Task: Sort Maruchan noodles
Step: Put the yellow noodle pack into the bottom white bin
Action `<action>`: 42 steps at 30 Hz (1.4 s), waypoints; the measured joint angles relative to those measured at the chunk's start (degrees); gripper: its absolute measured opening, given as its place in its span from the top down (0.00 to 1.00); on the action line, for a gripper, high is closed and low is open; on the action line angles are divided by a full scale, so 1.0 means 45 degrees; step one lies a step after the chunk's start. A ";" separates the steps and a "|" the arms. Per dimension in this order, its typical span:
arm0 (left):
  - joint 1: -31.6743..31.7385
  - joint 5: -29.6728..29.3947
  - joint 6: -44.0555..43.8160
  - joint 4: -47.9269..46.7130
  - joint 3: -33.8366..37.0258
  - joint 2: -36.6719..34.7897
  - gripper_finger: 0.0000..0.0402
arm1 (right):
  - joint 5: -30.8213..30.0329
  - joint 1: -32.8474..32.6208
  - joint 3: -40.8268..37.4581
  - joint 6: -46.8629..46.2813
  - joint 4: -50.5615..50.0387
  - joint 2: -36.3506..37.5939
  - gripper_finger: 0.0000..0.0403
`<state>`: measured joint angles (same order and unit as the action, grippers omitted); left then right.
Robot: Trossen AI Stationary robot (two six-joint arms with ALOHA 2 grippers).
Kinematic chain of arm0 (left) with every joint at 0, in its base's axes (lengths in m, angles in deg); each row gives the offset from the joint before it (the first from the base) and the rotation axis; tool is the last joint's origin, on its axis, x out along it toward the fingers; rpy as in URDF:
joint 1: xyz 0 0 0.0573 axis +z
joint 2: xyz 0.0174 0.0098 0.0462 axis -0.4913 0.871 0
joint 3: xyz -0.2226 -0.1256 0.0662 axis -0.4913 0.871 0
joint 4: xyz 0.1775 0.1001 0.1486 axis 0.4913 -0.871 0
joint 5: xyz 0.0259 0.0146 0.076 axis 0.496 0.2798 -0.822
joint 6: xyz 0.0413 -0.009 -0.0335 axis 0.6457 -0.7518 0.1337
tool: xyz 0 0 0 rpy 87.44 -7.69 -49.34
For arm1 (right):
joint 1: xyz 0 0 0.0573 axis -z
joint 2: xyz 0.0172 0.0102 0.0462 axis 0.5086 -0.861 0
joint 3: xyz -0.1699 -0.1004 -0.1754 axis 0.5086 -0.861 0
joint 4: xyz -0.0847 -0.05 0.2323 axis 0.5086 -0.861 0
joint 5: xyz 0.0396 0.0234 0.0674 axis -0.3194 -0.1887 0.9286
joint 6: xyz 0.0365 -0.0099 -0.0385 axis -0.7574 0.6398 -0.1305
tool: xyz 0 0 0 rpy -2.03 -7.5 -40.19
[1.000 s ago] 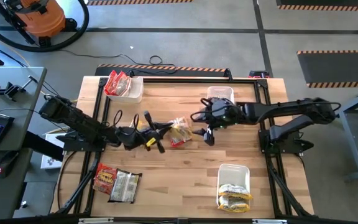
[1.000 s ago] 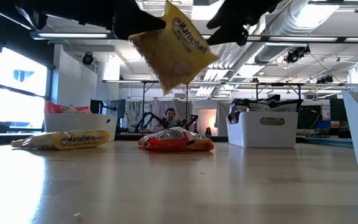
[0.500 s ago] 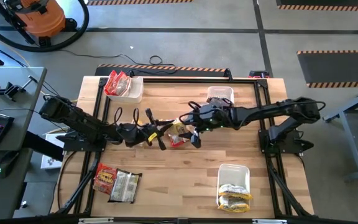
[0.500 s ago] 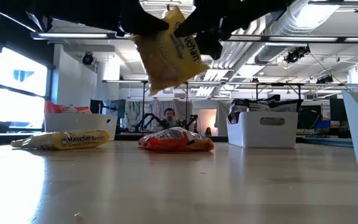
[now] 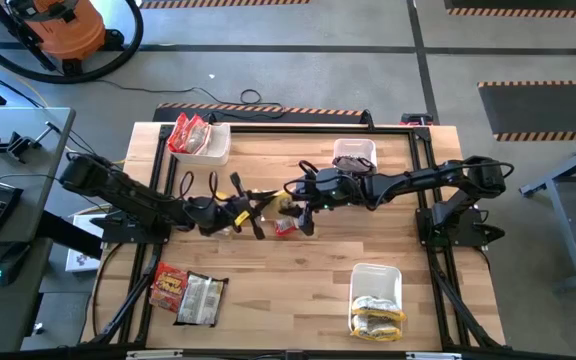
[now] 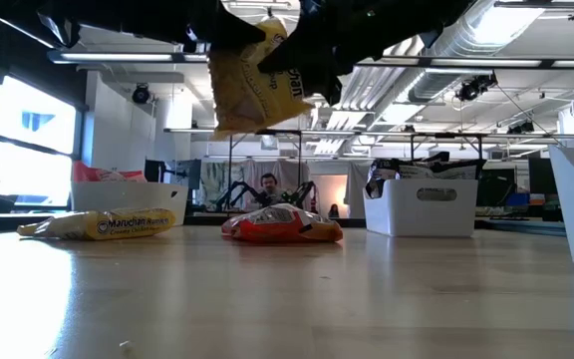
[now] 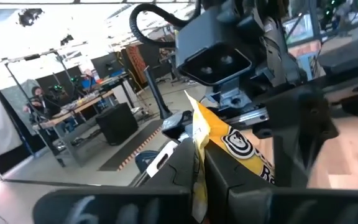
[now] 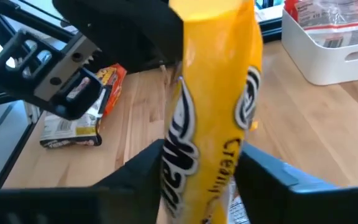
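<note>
A yellow Maruchan packet hangs mid-air over the table's middle, tilted; a red-orange packet lies flat beneath it. Other packets lie near-left, possibly two, and in bins.

Two dark jointed arms, black looping cables, boxy wrist housing, blocky black claw fingers

"Maruchan" shows on the yellow packet lying on the table; the raised yellow packet only shows "...chan".
</note>
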<state>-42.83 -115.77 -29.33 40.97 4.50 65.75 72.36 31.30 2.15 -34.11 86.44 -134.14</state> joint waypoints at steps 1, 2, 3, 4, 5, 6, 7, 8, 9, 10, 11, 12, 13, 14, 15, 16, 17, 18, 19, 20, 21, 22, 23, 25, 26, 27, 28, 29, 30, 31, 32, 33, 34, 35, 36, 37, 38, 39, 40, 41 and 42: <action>0.0000 0.0028 -0.0161 -0.0019 0.0090 -0.0113 1.00 | 0.0005 -0.0003 0.0000 0.0000 0.0006 0.0006 0.64; 0.0000 0.0035 -0.0331 -0.0028 0.0182 -0.0290 1.00 | 0.0013 -0.0005 0.0000 0.0003 0.0060 0.0009 0.68; -0.0010 0.0027 -0.0480 -0.0002 0.0252 -0.0416 1.00 | 0.0009 -0.0008 0.0003 0.0005 0.0167 0.0013 0.72; -0.0007 0.0026 -0.0667 0.0052 0.0357 -0.0559 1.00 | 0.0005 -0.0005 0.0010 0.0000 0.0263 0.0027 0.76; 0.0000 0.0019 -0.0885 0.0034 0.0457 -0.0702 1.00 | -0.0007 -0.0005 0.0010 -0.0015 0.0368 0.0030 0.79; 0.0000 0.0028 -0.1112 0.0045 0.0562 -0.0850 0.99 | -0.0037 -0.0003 0.0010 -0.0003 0.0475 0.0030 0.81; 0.0001 0.0073 -0.1364 0.0058 0.0664 -0.0973 0.98 | -0.0043 0.0000 0.0010 0.0005 0.0567 0.0030 0.84; 0.0020 0.0176 -0.1623 0.0136 0.0773 -0.1089 0.97 | -0.0031 0.0000 0.0010 0.0010 0.0643 0.0030 0.86; 0.0072 0.0319 -0.1894 0.0131 0.0910 -0.1230 0.95 | 0.0015 0.0000 0.0010 0.0018 0.0706 0.0030 0.87; 0.0126 0.0378 -0.2159 0.0150 0.1038 -0.1352 0.94 | 0.0025 -0.0005 0.0005 0.0054 0.0708 0.0060 0.88; 0.0180 0.0374 -0.2389 0.0198 0.1167 -0.1441 0.92 | 0.0068 -0.0010 -0.0005 0.0130 0.0679 0.0107 0.89; 0.0236 0.0374 -0.2590 0.0181 0.1294 -0.1538 0.90 | 0.0068 -0.0010 -0.0005 0.0232 0.0651 0.0175 0.90; 0.0268 0.0381 -0.2723 0.0142 0.1426 -0.1655 0.88 | 0.0064 -0.0010 -0.0005 0.0294 0.0580 0.0286 0.90; 0.0313 0.0392 -0.2798 0.0127 0.1539 -0.1769 0.86 | 0.0067 -0.0005 -0.0005 0.0329 0.0405 0.0453 0.90; 0.0351 0.0530 -0.2812 0.0142 0.1635 -0.1867 0.85 | 0.0063 -0.0005 -0.0002 0.0345 0.0205 0.0641 0.90; 0.0408 0.0770 -0.2829 0.0143 0.1779 -0.1986 0.83 | 0.0066 0.0000 0.0076 0.0347 -0.0194 0.0843 0.90; 0.0472 0.1091 -0.2921 0.0082 0.1930 -0.2115 0.82 | 0.0026 0.0000 0.0212 0.0366 -0.0815 0.1049 0.90; 0.0555 0.1513 -0.3018 0.0061 0.2072 -0.2248 0.81 | -0.0145 -0.0001 0.0395 0.0480 -0.1528 0.1243 0.90; 0.0664 0.1984 -0.3181 0.0070 0.2200 -0.2345 0.81 | -0.0378 -0.0029 0.0665 0.0614 -0.2305 0.1407 0.90; 0.0776 0.2402 -0.3342 0.0050 0.2310 -0.2441 0.80 | -0.0582 -0.0118 0.0981 0.0706 -0.3159 0.1580 0.91; 0.0895 0.2759 -0.3487 0.0051 0.2436 -0.2532 0.80 | -0.0857 -0.0220 0.1333 0.0813 -0.4061 0.1729 0.91; 0.1008 0.3060 -0.3611 0.0051 0.2518 -0.2577 0.80 | -0.1140 -0.0365 0.1753 0.0905 -0.4971 0.1811 0.91; 0.1131 0.3343 -0.3682 0.0071 0.2620 -0.2608 0.80 | -0.1419 -0.0549 0.2206 0.0916 -0.5918 0.1859 0.91; 0.1344 0.3722 -0.3762 0.0073 0.2787 -0.2637 0.82 | -0.2027 -0.1029 0.3070 0.0810 -0.7903 0.1881 0.92; 0.1444 0.3836 -0.3833 0.0097 0.2868 -0.2637 0.82 | -0.2320 -0.1289 0.3474 0.0634 -0.8843 0.1881 0.92; 0.1537 0.3944 -0.3935 0.0072 0.2938 -0.2637 0.83 | -0.2591 -0.1575 0.3812 0.0379 -0.9659 0.1881 0.92; 0.1609 0.4065 -0.4022 0.0058 0.2973 -0.2628 0.84 | -0.2849 -0.1892 0.4121 0.0026 -1.0380 0.1881 0.92; 0.1686 0.4192 -0.4072 0.0080 0.3034 -0.2635 0.84 | -0.3160 -0.2223 0.4364 -0.0425 -1.1052 0.1881 0.92; 0.1780 0.4301 -0.4136 0.0074 0.3078 -0.2637 0.85 | -0.3454 -0.2577 0.4556 -0.0874 -1.1676 0.1881 0.92; 0.1843 0.4384 -0.4216 0.0038 0.3094 -0.2629 0.86 | -0.3679 -0.2973 0.4730 -0.1339 -1.2293 0.1881 0.92; 0.1883 0.4502 -0.4273 0.0028 0.3101 -0.2627 0.87 | -0.3827 -0.3380 0.4888 -0.1815 -1.2921 0.1881 0.92; 0.1945 0.4635 -0.4328 0.0030 0.3115 -0.2627 0.87 | -0.3955 -0.3801 0.5009 -0.2333 -1.3552 0.1881 0.92; 0.2002 0.4725 -0.4342 0.0012 0.3118 -0.2626 0.88 | -0.4086 -0.4240 0.5084 -0.2826 -1.4154 0.1882 0.92; 0.2008 0.4850 -0.4354 -0.0035 0.3118 -0.2622 0.88 | -0.4232 -0.4702 0.5118 -0.3325 -1.4766 0.1881 0.92; 0.2022 0.4960 -0.4360 -0.0077 0.3122 -0.2611 0.89 | -0.4295 -0.5159 0.5124 -0.3833 -1.5381 0.1881 0.92; 0.2044 0.5006 -0.4360 -0.0106 0.3122 -0.2607 0.89 | -0.4291 -0.5620 0.5124 -0.4284 -1.5868 0.1881 0.92; 0.2063 0.5022 -0.4360 -0.0121 0.3122 -0.2607 0.89 | -0.4274 -0.6100 0.5124 -0.4780 -1.6280 0.1881 0.92; 0.2064 0.5022 -0.4360 -0.0126 0.3122 -0.2607 0.90 | -0.4231 -0.6557 0.5124 -0.5328 -1.6636 0.1881 0.92; 0.2064 0.5022 -0.4359 -0.0133 0.3122 -0.2607 0.90 | -0.4182 -0.7040 0.5107 -0.5906 -1.6984 0.1881 0.92; 0.2064 0.5022 -0.4355 -0.0134 0.3122 -0.2607 0.90 | -0.4100 -0.7499 0.5092 -0.6534 -1.7317 0.1881 0.92; 0.2064 0.5022 -0.4355 -0.0133 0.3122 -0.2607 0.90 | -0.3999 -0.7915 0.5083 -0.7183 -1.7553 0.1881 0.92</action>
<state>-33.55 -93.17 -48.92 40.38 18.55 54.02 54.37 -4.32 25.02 -66.43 7.46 -125.68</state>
